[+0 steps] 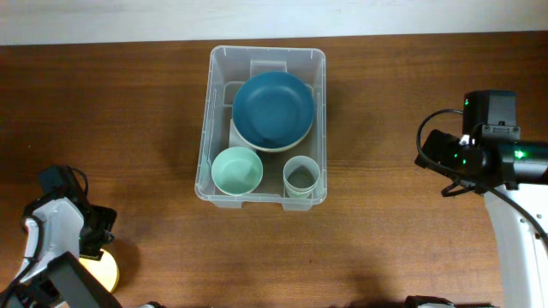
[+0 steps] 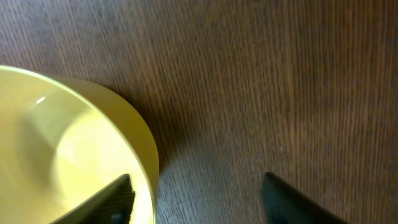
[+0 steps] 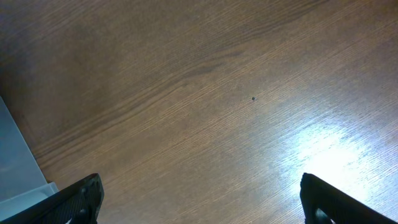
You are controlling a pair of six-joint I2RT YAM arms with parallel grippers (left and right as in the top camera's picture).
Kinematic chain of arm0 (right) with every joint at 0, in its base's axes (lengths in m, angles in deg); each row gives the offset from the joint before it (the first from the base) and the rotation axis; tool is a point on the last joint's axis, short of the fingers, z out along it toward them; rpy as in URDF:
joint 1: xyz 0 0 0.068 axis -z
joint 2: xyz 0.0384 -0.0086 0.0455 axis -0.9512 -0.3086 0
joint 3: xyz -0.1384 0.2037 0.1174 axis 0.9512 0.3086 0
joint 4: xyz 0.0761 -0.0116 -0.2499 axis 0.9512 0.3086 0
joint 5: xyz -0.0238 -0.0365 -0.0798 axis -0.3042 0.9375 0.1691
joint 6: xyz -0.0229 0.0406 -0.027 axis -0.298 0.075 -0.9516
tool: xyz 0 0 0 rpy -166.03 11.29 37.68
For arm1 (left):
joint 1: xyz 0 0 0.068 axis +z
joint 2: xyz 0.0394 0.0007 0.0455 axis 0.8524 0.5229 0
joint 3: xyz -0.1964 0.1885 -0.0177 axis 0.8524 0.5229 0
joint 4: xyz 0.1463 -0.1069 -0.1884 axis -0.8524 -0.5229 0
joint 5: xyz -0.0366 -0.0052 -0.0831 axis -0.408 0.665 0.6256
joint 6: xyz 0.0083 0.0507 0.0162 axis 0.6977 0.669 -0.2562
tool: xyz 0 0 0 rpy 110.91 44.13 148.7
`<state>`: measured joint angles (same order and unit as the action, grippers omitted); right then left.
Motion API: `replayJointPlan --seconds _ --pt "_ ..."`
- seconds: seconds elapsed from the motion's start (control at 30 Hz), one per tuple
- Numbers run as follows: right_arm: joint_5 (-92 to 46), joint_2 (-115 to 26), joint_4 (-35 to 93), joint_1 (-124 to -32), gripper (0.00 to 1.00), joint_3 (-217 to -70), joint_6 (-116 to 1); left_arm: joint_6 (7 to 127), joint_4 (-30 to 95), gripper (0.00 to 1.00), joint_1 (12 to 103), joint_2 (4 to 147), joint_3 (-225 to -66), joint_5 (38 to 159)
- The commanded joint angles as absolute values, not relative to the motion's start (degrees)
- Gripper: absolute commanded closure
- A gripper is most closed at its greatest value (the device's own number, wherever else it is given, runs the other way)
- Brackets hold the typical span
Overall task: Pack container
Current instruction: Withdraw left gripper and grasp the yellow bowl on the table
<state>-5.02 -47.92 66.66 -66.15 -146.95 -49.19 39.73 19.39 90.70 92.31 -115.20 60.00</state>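
Note:
The clear container [image 1: 205,162] stands at the table's middle back. It holds a dark blue bowl [image 1: 272,109], a mint bowl [image 1: 237,170] and a pale green cup [image 1: 301,177]. A yellow bowl [image 1: 104,269] sits at the front left; it also shows in the left wrist view [image 2: 74,155]. My left gripper [image 2: 196,199] is open, straddling the yellow bowl's rim with one finger inside the bowl and one outside. My right gripper [image 3: 199,199] is open and empty above bare wood, right of the container, whose corner [image 3: 15,162] shows at the left.
The wooden table [image 1: 402,248] ends at a pale wall along the back. My right arm [image 1: 484,154] stands at the right edge, my left arm [image 1: 60,231] at the front left corner.

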Motion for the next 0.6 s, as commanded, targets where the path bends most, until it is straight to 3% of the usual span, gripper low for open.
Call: replayJointPlan --seconds 0.0,0.07,0.2,0.47,0.57 --pt "-4.32 -48.14 66.70 -66.00 0.04 -146.93 -49.17 41.13 19.41 0.50 90.90 93.16 -114.61 60.61" --pt "-4.32 -48.14 66.70 -66.00 0.03 -146.93 -49.17 41.13 19.23 0.60 90.90 93.16 -114.61 60.61" --pt "-4.30 -48.14 66.70 -66.00 0.04 -146.93 -49.19 41.13 18.47 0.66 90.90 93.19 -114.61 60.61" --pt "-4.30 -48.14 66.68 -66.00 0.03 -146.93 -49.19 41.13 16.50 0.99 90.90 93.21 -114.61 60.61" --pt "-4.30 -48.14 66.68 -66.00 0.03 -146.93 -49.19 41.13 16.48 0.99 90.90 93.19 -114.61 60.63"
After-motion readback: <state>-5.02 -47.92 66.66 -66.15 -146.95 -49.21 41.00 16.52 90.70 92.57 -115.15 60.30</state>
